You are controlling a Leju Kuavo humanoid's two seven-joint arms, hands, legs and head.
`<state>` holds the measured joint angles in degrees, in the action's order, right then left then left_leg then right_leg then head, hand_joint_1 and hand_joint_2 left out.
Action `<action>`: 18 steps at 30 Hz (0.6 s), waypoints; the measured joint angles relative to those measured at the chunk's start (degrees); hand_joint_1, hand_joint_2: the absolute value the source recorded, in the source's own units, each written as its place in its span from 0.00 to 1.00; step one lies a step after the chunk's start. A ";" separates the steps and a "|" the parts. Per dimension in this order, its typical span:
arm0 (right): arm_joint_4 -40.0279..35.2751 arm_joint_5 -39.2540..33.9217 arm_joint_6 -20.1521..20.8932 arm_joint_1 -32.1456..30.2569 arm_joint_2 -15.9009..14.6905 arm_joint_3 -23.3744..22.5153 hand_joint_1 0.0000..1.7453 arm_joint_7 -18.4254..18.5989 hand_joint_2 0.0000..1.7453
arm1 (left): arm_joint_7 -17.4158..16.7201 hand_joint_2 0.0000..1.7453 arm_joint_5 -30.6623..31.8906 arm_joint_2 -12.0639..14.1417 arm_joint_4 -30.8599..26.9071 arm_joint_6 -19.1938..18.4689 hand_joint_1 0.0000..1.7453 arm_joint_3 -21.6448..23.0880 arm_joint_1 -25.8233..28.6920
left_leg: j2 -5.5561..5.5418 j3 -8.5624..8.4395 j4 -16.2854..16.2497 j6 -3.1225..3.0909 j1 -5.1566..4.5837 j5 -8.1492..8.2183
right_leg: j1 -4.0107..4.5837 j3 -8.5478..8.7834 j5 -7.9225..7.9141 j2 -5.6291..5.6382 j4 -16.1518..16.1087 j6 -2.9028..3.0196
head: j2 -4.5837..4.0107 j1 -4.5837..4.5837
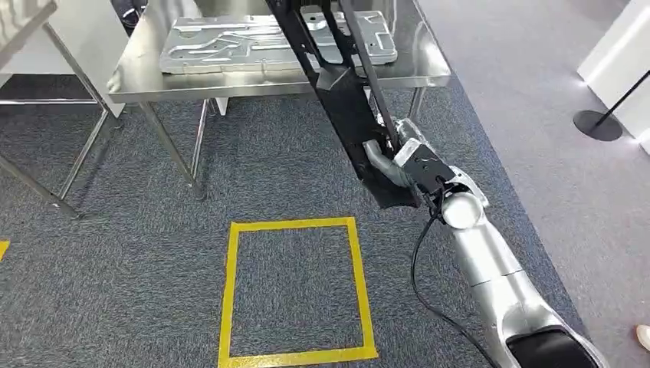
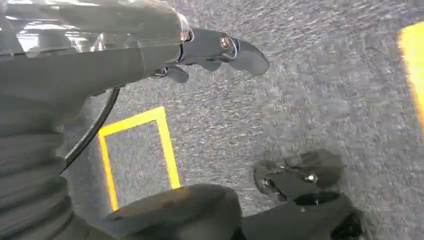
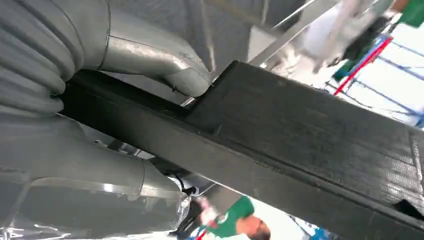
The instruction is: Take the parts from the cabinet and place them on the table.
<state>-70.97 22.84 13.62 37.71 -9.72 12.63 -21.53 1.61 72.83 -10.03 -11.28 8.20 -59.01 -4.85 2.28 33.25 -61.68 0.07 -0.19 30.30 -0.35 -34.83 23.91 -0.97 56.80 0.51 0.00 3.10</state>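
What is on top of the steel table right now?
A silver stamped panel lies on the steel table. The black part in the right robot hand covers part of it.

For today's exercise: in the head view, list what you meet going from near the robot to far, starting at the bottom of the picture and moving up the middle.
Yellow taped square on the carpet → right hand gripping the long black part → steel table → embossed metal panel lying on the table.
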 joint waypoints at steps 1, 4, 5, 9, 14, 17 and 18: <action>0.22 0.24 -0.22 0.23 -0.29 0.20 1.00 0.04 1.00 | 0.18 1.00 0.00 0.02 0.00 -0.40 0.00 0.00 -0.12 | -1.01 2.22 -4.74 0.20 0.18 2.30 | -0.01 -0.05 0.02 0.21 0.00 0.11 | 0.00 0.00; 1.16 1.14 -0.26 0.43 -0.86 1.07 1.00 0.11 1.00 | 0.59 1.00 -0.07 0.07 0.00 -0.90 0.00 0.00 -0.65 | -1.36 6.68 -14.39 0.69 0.37 4.84 | 0.01 0.01 0.20 1.32 0.21 0.28 | 0.00 0.00; 1.55 1.44 -0.26 0.46 -0.86 1.42 1.00 0.13 1.00 | 0.70 1.00 -0.04 0.13 0.00 -1.01 0.00 0.00 -0.67 | -1.36 5.84 -12.41 0.74 0.47 2.90 | -0.04 0.08 0.29 1.87 0.35 0.18 | 0.00 0.00; 2.71 1.79 -0.42 1.52 -0.92 1.68 1.00 0.13 1.00 | 1.71 1.00 0.48 0.33 0.00 -1.08 0.00 0.02 -0.08 | -1.68 -0.36 2.34 0.12 0.43 -3.11 | 0.18 -0.10 1.18 3.21 1.20 -0.79 | 0.00 -0.02; 4.13 1.93 -0.46 2.30 -0.92 1.71 1.00 0.02 1.00 | 2.65 1.00 1.05 0.37 0.00 -1.16 0.00 0.11 -0.03 | -1.44 -2.02 4.34 -1.96 0.72 -2.66 | -0.03 -0.47 1.00 2.60 2.44 -2.61 | 0.00 -0.02; 4.79 1.93 -0.48 3.35 0.24 1.75 1.00 -0.11 1.00 | 2.58 1.00 1.05 0.44 0.00 -1.16 0.00 0.11 0.01 | -0.96 -2.66 4.34 -2.45 0.64 -2.06 | -0.05 -7.49 5.58 1.74 13.95 -3.61 | 0.00 -0.02; 5.07 1.97 -0.48 3.33 0.56 1.75 1.00 -0.13 1.00 | 2.52 1.00 1.05 0.44 0.00 -1.25 0.00 0.11 0.13 | -0.86 -2.98 4.33 -2.43 0.65 -1.67 | -0.05 -10.22 6.57 1.71 17.89 -3.76 | 0.00 -0.02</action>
<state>-65.90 24.81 13.14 41.04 -9.16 14.38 -21.66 4.13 73.88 -9.60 -11.28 6.95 -58.90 -4.72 1.42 30.27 -57.35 -2.36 0.45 28.62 -0.40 -45.05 30.47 0.75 74.68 -3.25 0.00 3.08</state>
